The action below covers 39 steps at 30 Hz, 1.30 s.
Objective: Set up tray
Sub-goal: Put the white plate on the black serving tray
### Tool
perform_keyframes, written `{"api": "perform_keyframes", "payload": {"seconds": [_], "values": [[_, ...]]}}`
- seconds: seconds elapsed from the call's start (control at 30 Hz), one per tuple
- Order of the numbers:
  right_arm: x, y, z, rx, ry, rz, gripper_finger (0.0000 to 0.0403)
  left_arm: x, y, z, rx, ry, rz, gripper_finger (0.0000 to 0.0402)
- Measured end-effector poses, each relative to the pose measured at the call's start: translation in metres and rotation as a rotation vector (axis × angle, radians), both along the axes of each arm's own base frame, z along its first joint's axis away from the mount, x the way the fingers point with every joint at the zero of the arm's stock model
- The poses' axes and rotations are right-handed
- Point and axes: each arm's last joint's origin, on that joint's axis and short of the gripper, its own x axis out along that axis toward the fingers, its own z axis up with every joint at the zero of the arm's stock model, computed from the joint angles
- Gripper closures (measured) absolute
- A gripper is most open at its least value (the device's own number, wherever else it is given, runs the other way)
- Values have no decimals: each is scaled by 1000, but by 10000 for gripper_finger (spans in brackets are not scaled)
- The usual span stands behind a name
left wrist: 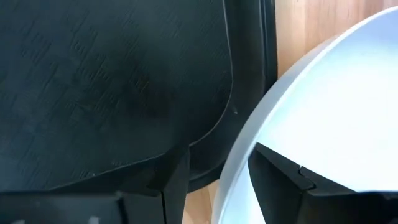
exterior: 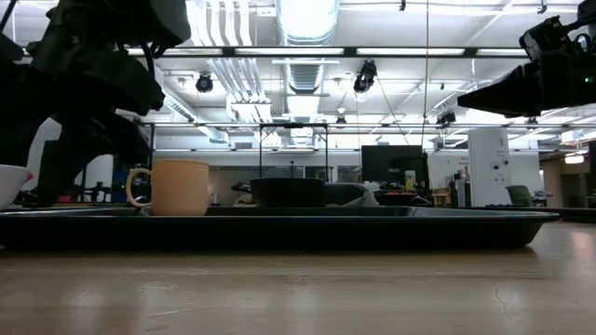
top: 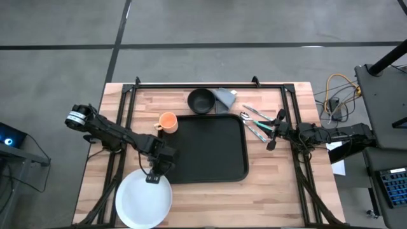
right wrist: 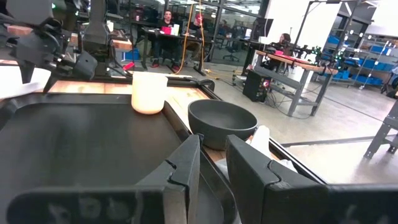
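Black tray lies mid-table on pale wood. Left gripper reaches down at the tray's near-left corner, jaws parted astride the plate rim. Right gripper hovers beside the tray's right edge over cutlery, jaws released. Cup and bowl stand behind; workshop beyond.

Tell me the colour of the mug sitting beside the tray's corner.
The mug is orange, clearest in the high view, next to the black tray.

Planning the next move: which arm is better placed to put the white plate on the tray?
Left: its pincer sits open at the white plate rim beside the tray. The right pincer is across the tray, by the cutlery.
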Motion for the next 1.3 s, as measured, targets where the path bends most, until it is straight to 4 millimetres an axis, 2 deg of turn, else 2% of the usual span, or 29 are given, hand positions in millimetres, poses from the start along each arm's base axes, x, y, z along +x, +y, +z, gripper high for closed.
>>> {"api": "perform_keyframes", "payload": {"seconds": [0.27,0.37,0.5,0.57,0.83,1.17,1.3], "values": [[0,0,0,0,0,0,335,0,0,-3,-7,-13,-1,272],[0,0,0,0,0,0,335,1,0,-2,-9,-20,-1,306],[0,0,0,0,0,0,335,1,0,-2,-8,-28,-22,376],[0,0,0,0,0,0,335,1,-1,-2,-13,-28,-28,392],[0,0,0,0,0,0,335,4,-1,2,-10,-44,-26,401],[0,0,0,0,0,0,335,23,-6,31,-35,-149,-16,401],[0,0,0,0,0,0,335,26,-7,38,-29,-163,28,401]]}}
